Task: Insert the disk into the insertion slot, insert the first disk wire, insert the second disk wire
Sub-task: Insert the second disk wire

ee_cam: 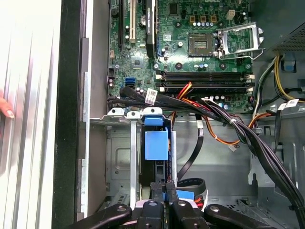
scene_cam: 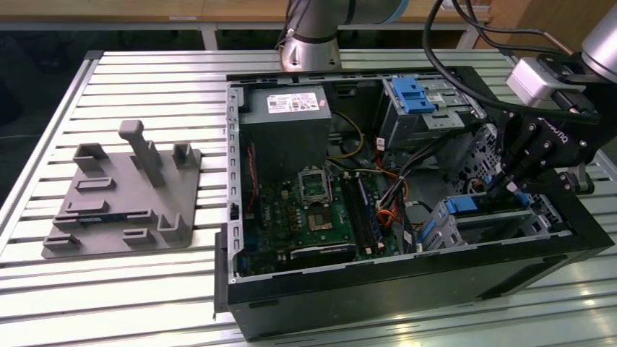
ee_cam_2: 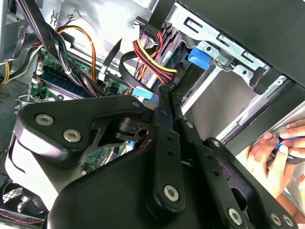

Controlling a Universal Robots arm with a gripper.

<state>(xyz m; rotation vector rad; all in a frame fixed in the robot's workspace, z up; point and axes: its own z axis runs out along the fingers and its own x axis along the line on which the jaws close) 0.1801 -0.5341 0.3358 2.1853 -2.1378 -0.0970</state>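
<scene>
Gripper: I have the gripper [scene_cam: 505, 189] down inside the open computer case [scene_cam: 405, 289], at the corner on the exterior view's right, just above the low drive bay. In both wrist views its two black fingers [ee_cam: 164, 200] stand pressed close together, with something pinched between their tips; I read it as a connector, though I cannot tell exactly what it is.

Disk: I see the disk [ee_cam: 156, 145] by its bright blue carrier, seated between the metal rails of the insertion slot [ee_cam: 121, 157], right ahead of the fingertips in the first wrist view. In the exterior view its blue end [scene_cam: 467, 204] shows just beside the gripper.

Cables: a bundle of red, yellow and black wires [ee_cam_2: 150, 57] loops over the bay near the fingertips in the second wrist view; black and orange leads [ee_cam: 224, 119] run across the motherboard [ee_cam: 190, 52] in the first wrist view.

Taller cage: the cage with the blue latch [scene_cam: 412, 94] stands well apart, at the far side of the case.

Hand: a person's hand [ee_cam_2: 269, 160] rests at the outer edge of the case.

Table: a slatted metal table [scene_cam: 144, 65] carries the case and a grey fixture plate [scene_cam: 121, 206] on the exterior view's left.
</scene>
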